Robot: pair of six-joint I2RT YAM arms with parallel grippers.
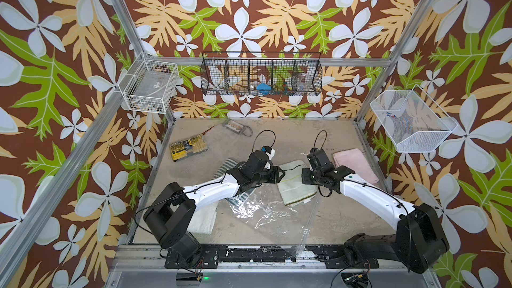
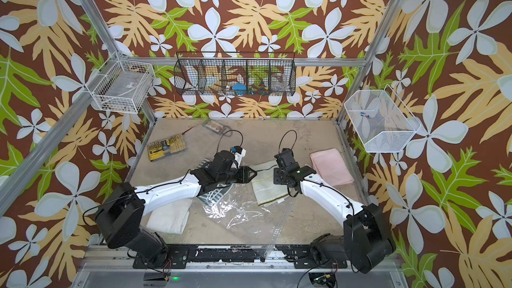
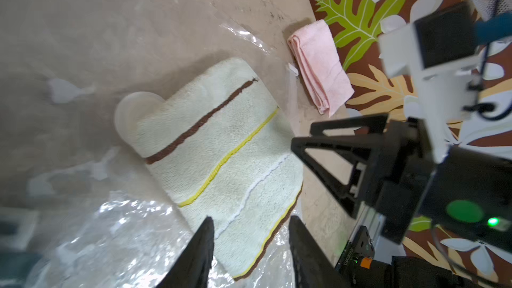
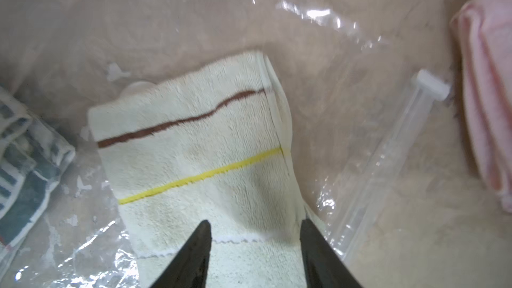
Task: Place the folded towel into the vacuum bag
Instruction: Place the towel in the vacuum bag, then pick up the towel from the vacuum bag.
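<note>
The folded towel [image 1: 295,187] [image 2: 267,185] is cream with a brown and a yellow stripe. It lies flat mid-table on the crinkly transparent vacuum bag [image 1: 263,211] [image 2: 238,211]; I cannot tell whether it is inside the plastic. One edge covers the bag's round white valve disc [image 3: 130,112]. The zip strip [image 4: 388,167] and white slider clip [image 4: 430,84] run beside the towel. My left gripper [image 1: 282,174] [image 3: 250,225] hovers open over one towel corner. My right gripper [image 1: 304,175] [image 4: 255,228] stands open over the opposite side, holding nothing.
A pink towel [image 1: 354,164] lies at the right wall. A teal-striped towel [image 1: 227,167] and a white towel [image 1: 202,217] sit under the left arm. A yellow bit case [image 1: 188,146] lies at the back left. Wire baskets [image 1: 260,74] hang on the walls.
</note>
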